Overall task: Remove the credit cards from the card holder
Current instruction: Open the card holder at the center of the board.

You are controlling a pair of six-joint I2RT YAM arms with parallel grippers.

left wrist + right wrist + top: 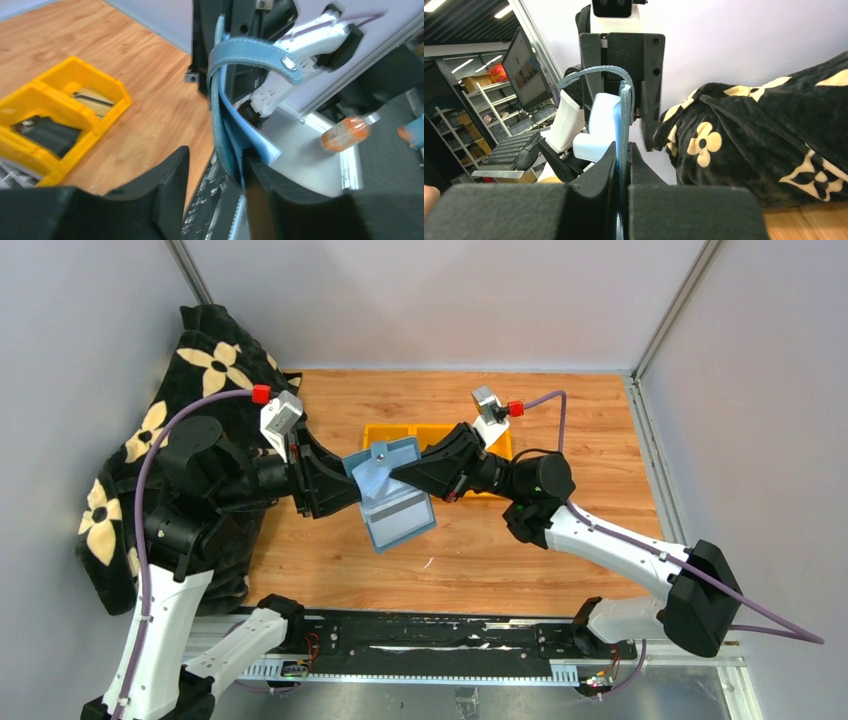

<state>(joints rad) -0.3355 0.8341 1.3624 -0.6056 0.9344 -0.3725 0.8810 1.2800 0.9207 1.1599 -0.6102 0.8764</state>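
The teal-blue card holder [392, 492] hangs open in mid-air between both arms, above the wooden table. Its strap with the round snap [380, 453] points up. A grey strip like a card edge [400, 508] shows in its pale inner pocket. My right gripper [402, 472] is shut on the holder's upper flap; in the right wrist view its pads [610, 165] pinch the holder's edge [624, 120]. My left gripper [350, 490] is open. In its wrist view the holder [225, 125] lies against the right finger [260, 172], with a gap to the left finger.
Yellow bins [440, 432] stand behind the holder. In the left wrist view one compartment [65, 107] holds a dark flat thing [47, 135], another a greyish flat thing [92, 97]. A black flowered blanket [200, 390] fills the left side. The arm rail [430, 635] lines the near edge.
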